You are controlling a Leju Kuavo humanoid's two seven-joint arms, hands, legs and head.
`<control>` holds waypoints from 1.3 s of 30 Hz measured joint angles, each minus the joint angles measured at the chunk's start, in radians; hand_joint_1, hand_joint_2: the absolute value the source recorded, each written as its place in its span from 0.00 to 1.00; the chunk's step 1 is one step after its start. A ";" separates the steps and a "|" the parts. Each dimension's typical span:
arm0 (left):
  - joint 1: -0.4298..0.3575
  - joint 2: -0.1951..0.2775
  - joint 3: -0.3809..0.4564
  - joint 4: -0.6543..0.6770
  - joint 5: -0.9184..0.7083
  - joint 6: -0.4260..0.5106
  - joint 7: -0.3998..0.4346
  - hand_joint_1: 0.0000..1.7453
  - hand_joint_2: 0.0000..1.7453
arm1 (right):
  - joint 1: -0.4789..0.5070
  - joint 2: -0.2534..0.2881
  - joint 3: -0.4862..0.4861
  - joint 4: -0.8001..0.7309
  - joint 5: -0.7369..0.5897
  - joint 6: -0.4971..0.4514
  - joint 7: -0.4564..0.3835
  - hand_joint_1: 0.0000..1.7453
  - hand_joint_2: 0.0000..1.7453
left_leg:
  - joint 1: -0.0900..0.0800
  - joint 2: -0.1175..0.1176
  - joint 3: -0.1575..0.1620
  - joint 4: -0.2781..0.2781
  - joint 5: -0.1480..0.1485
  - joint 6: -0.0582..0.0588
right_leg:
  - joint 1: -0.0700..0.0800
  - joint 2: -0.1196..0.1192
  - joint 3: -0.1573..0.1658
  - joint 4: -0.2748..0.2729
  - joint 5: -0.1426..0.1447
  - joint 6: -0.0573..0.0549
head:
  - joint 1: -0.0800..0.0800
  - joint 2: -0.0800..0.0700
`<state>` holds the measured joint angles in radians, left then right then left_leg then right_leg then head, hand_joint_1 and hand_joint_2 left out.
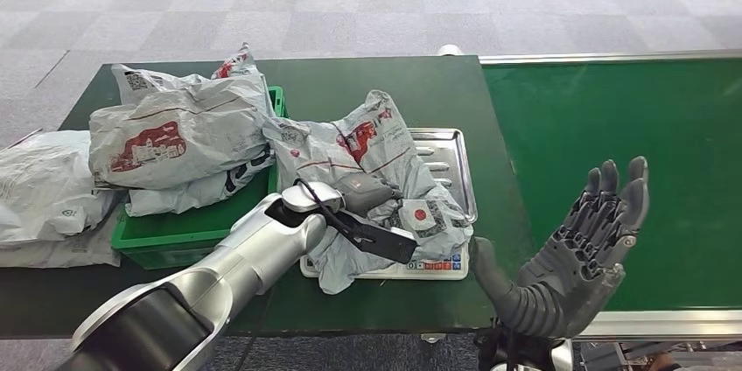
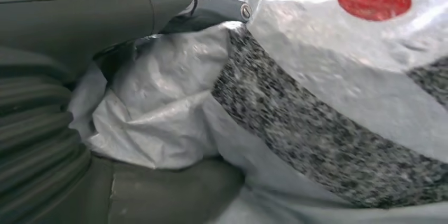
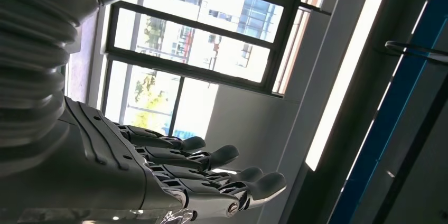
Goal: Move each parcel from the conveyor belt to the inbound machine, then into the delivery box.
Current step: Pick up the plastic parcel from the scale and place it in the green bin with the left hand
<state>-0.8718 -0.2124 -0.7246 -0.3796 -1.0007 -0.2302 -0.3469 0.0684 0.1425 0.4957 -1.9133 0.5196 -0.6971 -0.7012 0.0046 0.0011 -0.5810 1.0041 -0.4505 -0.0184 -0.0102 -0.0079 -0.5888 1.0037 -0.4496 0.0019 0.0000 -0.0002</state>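
On the dark table our left hand (image 1: 372, 196) grips the parcel (image 1: 376, 148) on the tray (image 1: 455, 148), apparently to lift it toward nine o'clock, while our right hand (image 1: 582, 244) waits spread, empty

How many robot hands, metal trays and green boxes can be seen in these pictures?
Robot hands: 2 (left robot hand grips a parcel; right robot hand empty)
Metal trays: 1
Green boxes: 1
Total: 4

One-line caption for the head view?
Left hand grips a parcel on the metal tray; right hand open over the belt.
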 joint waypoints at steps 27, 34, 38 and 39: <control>0.026 0.032 -0.005 -0.033 0.095 0.200 0.023 1.00 1.00 | 0.022 -0.006 0.008 0.009 0.038 0.000 0.000 0.00 1.00 | 0.000 0.000 -0.003 0.000 0.005 0.000 | 0.000 0.000 -0.005 0.000 0.005 -0.001 | 0.000 0.000; 0.053 0.048 -0.023 -0.228 -0.097 0.479 0.199 1.00 1.00 | 0.078 -0.002 0.008 -0.016 0.090 0.000 0.000 0.00 1.00 | 0.000 -0.001 -0.006 0.000 0.005 0.000 | 0.000 0.000 -0.007 0.000 0.005 -0.001 | 0.000 0.000; 0.090 0.063 -0.031 -0.388 -0.325 0.586 0.315 1.00 1.00 | 0.092 0.006 0.008 -0.026 0.105 0.000 0.000 0.00 1.00 | 0.000 -0.001 -0.007 0.000 0.004 0.000 | 0.000 0.000 -0.009 0.000 0.004 -0.001 | 0.000 0.000; 0.097 0.065 -0.031 -0.421 -0.377 0.606 0.336 1.00 1.00 | 0.095 0.010 0.008 -0.029 0.110 0.000 0.000 0.00 1.00 | 0.000 -0.001 -0.008 0.000 0.004 0.000 | 0.000 0.000 -0.009 0.000 0.004 -0.001 | 0.000 0.000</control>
<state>-0.7745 -0.1476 -0.7560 -0.8011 -1.3774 0.3757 -0.0111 0.1638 0.1530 0.5035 -1.9418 0.6297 -0.6973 -0.7015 0.0043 0.0004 -0.5887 1.0042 -0.4461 -0.0185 -0.0102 -0.0079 -0.5981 1.0038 -0.4458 0.0009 0.0000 0.0000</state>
